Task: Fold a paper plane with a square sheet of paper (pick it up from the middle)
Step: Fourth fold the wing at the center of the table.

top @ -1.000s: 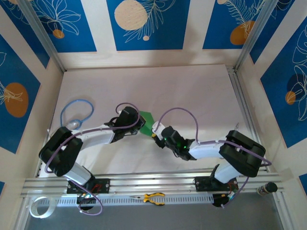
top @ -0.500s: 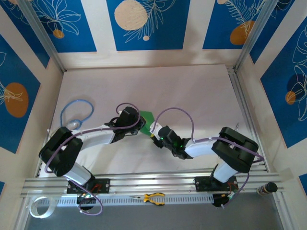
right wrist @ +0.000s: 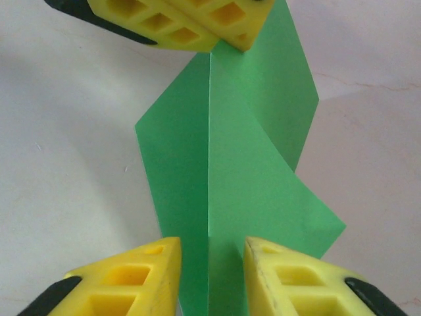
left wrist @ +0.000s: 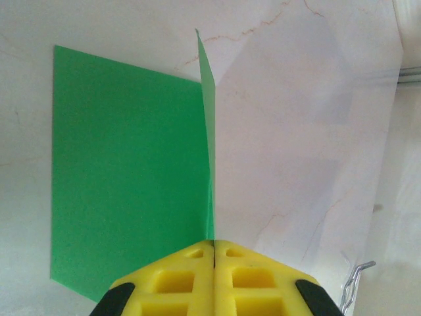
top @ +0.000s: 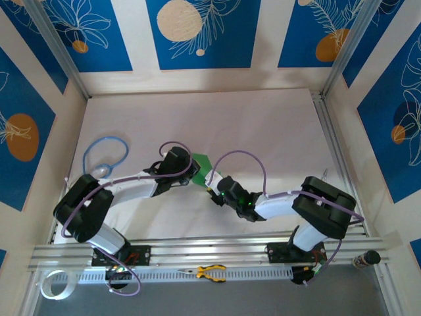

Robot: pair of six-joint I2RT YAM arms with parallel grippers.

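With left gripper (left wrist: pixel 214 253) clamped shut on the upright crease of the square sheet of paper (left wrist: pixel 125 164) lying on the table (left wrist: pixel 296 131), centre the part-open right gripper (right wrist: pixel 210 249) astride that ridge, then close squarely without dragging it.

A white table (top: pixel 263 125) carries a green sheet of paper (top: pixel 200 166) near its middle, partly flat on it, and a blue cable loop (top: pixel 105 137) well apart at the left.

White-and-black jointed arms (top: pixel 131 184), looping purple cables (top: pixel 245 152), small green lights (top: pixel 230 193), yellow grid-moulded pincer fingers (left wrist: pixel 171 284), black-backed
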